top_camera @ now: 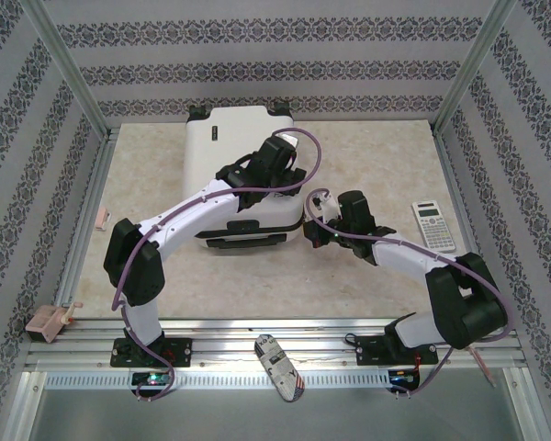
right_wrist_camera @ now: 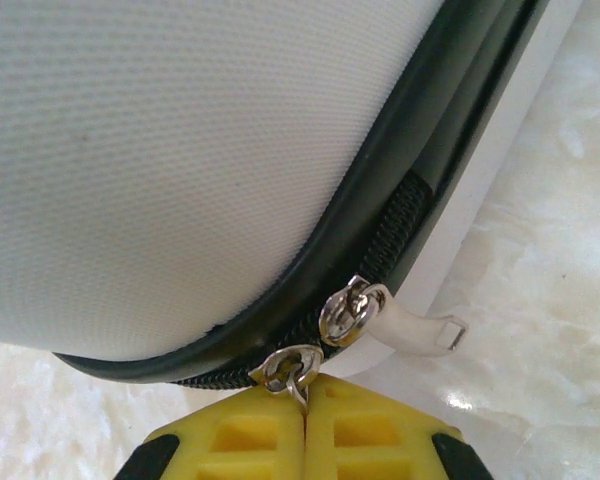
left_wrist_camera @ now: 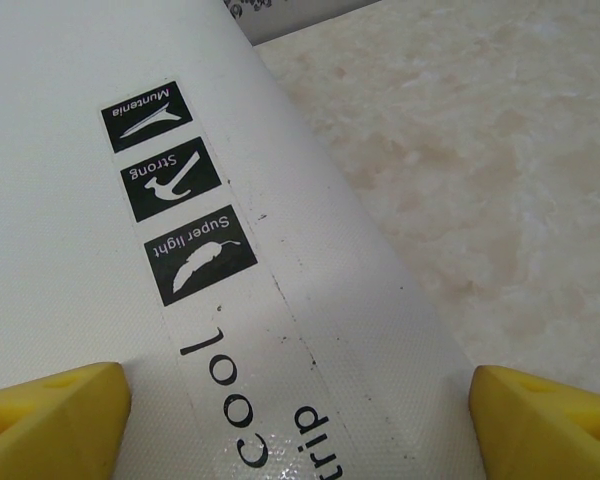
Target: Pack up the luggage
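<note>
The luggage [top_camera: 230,147] lies flat and closed at the back of the table, white shell up, wheels toward the rear wall. My left gripper [top_camera: 274,173] hovers over its lid. In the left wrist view it [left_wrist_camera: 300,425] is open, yellow fingertips [left_wrist_camera: 50,415] wide apart above the shell [left_wrist_camera: 70,280] and its black printed marks [left_wrist_camera: 170,178]. My right gripper [top_camera: 314,230] is at the case's near right corner. Its jaws [right_wrist_camera: 305,425] are shut on the pull of a metal zipper slider [right_wrist_camera: 292,367] on the black zipper band [right_wrist_camera: 410,205]. A second slider with a white pull tab [right_wrist_camera: 420,330] sits just beside it.
A white calculator [top_camera: 433,225] lies on the table to the right. A striped case [top_camera: 280,367] rests on the near rail between the arm bases. A pink clip [top_camera: 48,322] and a small pink piece [top_camera: 101,220] sit at the left edge. Patterned walls and metal posts enclose the table.
</note>
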